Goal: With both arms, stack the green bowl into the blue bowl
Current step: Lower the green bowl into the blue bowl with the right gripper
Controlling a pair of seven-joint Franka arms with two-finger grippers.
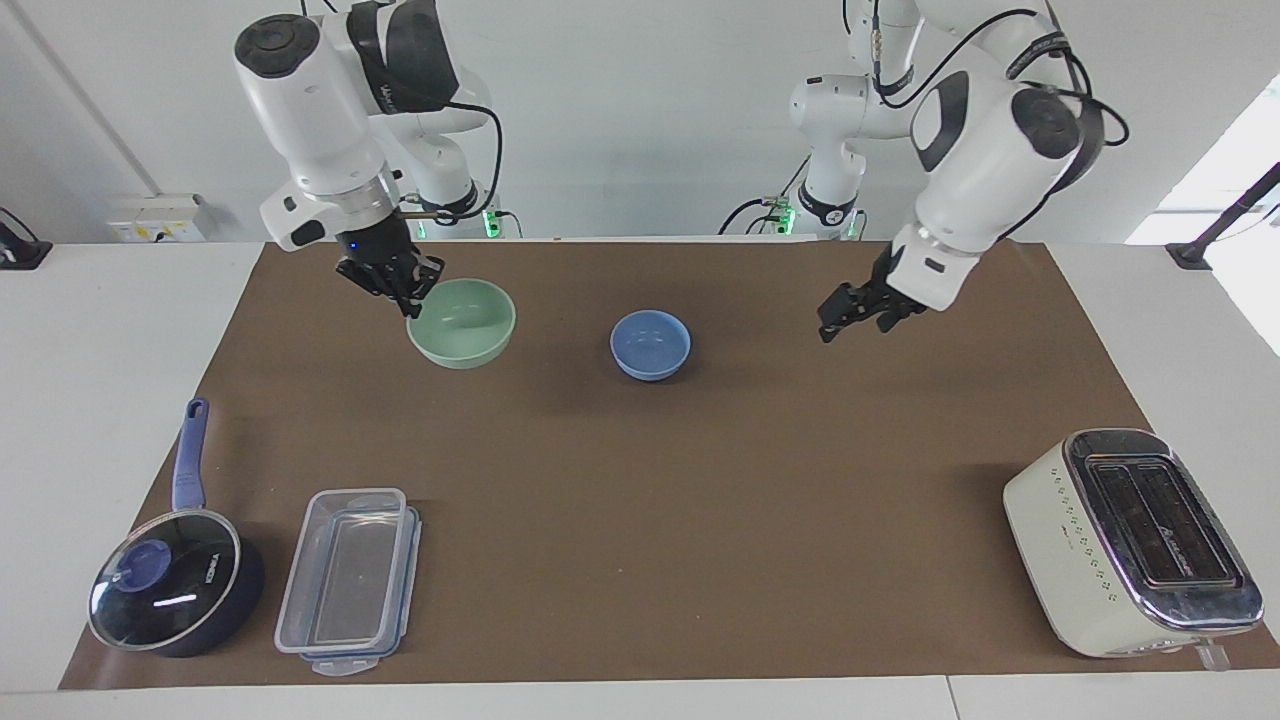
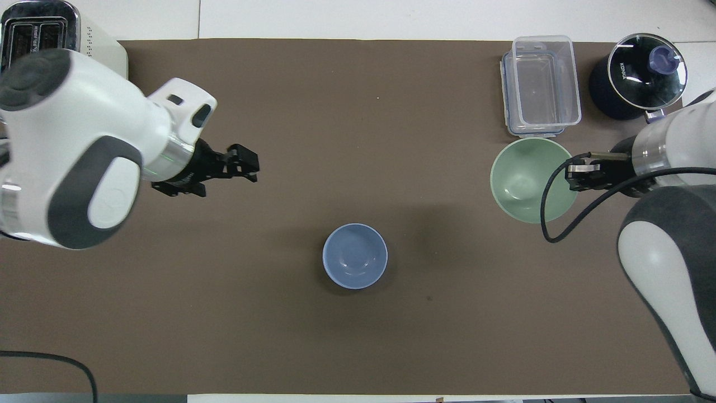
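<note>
The green bowl hangs above the brown mat, held by its rim in my right gripper, which is shut on it. In the overhead view the green bowl lies close to the clear container, with the right gripper at its rim. The blue bowl sits alone and upright on the mat's middle, also seen from overhead. My left gripper is open and empty, raised over the mat toward the left arm's end, apart from the blue bowl; it also shows in the overhead view.
A cream toaster stands far from the robots at the left arm's end. A clear lidded container and a dark-blue lidded saucepan stand far from the robots at the right arm's end.
</note>
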